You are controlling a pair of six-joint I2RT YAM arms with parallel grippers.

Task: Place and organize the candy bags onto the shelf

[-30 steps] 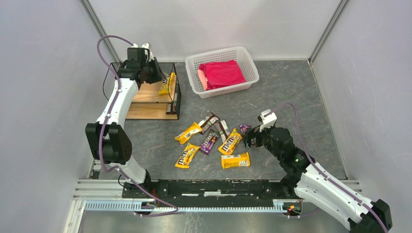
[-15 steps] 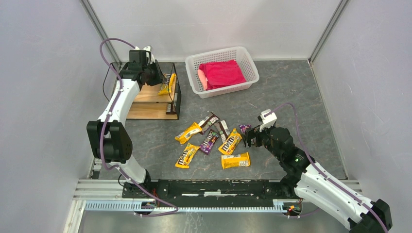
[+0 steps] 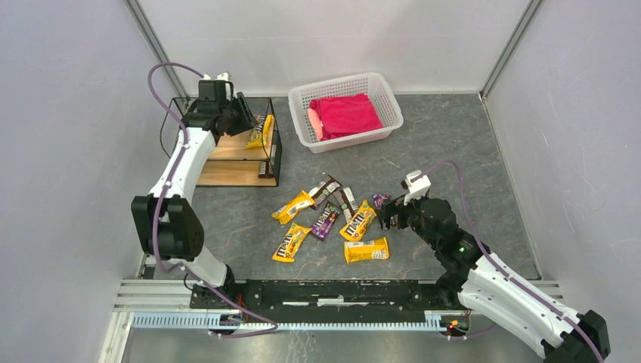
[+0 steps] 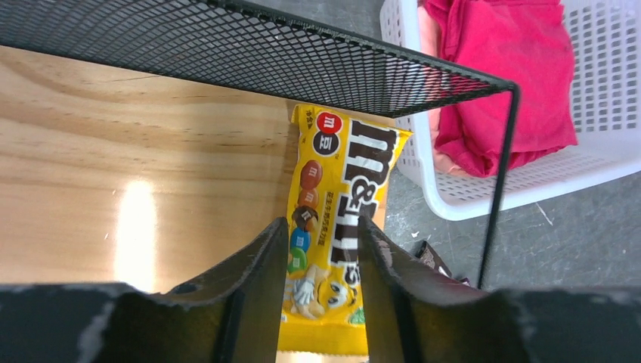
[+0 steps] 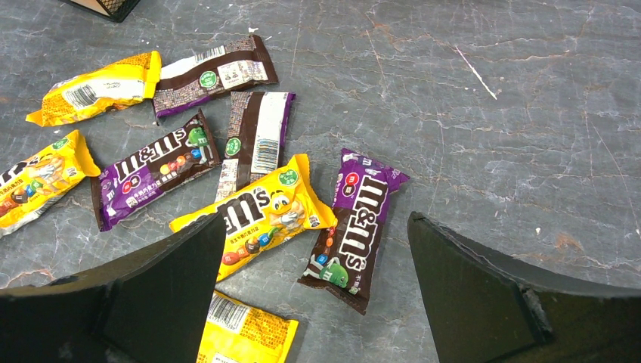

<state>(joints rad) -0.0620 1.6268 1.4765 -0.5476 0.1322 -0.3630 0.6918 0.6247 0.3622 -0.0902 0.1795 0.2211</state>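
My left tool (image 4: 321, 227) is hovering, jaws apart, over 1 yellow candy bag (image 4: 340, 174) that is lying flat at the right edge of the shelf (image 4: 151, 151) board. My right tool (image 5: 316, 221) is hanging wide open above a purple candy bag (image 5: 357, 227), which is lying among 7 other candy bags (image 5: 257, 215) on the tabletop (image 5: 491, 113).

We lose the near end of the yellow candy bag (image 4: 340, 174) on the shelf (image 4: 151, 174) behind the left claw (image 4: 321, 227); that claw also hides most of a dark packet (image 4: 432, 259) past the wire; a second yellow bag (image 5: 249, 336) beside the right claw (image 5: 315, 219) is cut by the lower edge; from above, we cannot read the left jaws.
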